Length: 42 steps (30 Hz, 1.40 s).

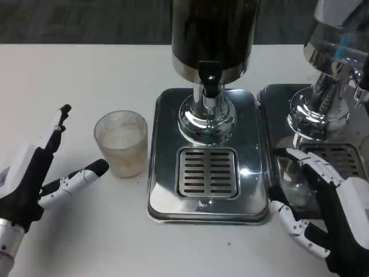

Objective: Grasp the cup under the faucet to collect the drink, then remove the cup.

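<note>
Cup [121, 143] stands just beyond left hand [34, 179] fingers [86, 173] (spread, untouching).

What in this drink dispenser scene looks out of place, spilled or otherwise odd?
The ribbed cup stands on the white table, left of the dispenser's drip tray, not under the faucet. It is upright, and no spill shows.

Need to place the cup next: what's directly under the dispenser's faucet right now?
Under the faucet only the slotted drip grille shows, bare. The cup stands on the table left of the tray. Below the slots is hidden.
</note>
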### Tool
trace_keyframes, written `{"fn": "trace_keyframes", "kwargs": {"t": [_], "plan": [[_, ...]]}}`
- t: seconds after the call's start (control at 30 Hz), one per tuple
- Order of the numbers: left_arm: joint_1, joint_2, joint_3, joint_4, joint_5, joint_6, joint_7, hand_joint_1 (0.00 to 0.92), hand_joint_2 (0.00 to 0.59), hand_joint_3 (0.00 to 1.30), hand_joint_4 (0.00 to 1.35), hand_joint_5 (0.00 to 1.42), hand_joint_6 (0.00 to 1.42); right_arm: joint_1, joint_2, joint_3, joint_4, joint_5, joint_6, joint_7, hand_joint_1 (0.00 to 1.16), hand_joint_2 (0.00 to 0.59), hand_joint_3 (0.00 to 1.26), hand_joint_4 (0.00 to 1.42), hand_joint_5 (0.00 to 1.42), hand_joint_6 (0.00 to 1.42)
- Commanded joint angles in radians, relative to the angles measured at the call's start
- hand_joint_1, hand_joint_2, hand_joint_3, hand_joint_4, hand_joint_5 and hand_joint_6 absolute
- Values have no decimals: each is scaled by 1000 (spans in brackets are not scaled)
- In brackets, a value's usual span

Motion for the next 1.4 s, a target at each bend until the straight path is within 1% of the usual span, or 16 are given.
{"fn": "trace_keyframes", "kwargs": {"t": [0.03, 0.3, 0.63, 1.03, 1.4], "plan": [[-42, 13, -21, 49, -6, -27, -19, 119, 30, 0, 0, 85, 90, 4, -1, -11, 9, 22, -13, 7, 341, 422, 281, 241, 195, 345], [-123, 20, -54, 146, -15, -29, -77, 190, 26, 20, 6, 129, 124, 1, 7, -11, 18, 26, -18, 2, 341, 422, 281, 244, 202, 360], [-197, 11, -109, 224, 12, -7, -70, 225, 23, 31, 30, 151, 158, 9, 18, -16, 20, 25, -20, -6, 341, 422, 292, 249, 209, 363], [-262, -8, -172, 261, 46, 33, -68, 230, 23, 31, 34, 170, 164, 29, 27, -20, 7, 23, -20, -8, 341, 422, 294, 257, 216, 364], [-309, -10, -209, 306, 41, 29, -87, 231, 23, 31, 41, 176, 167, 31, 35, -27, 8, 24, -21, -6, 341, 422, 302, 257, 220, 364]]}}
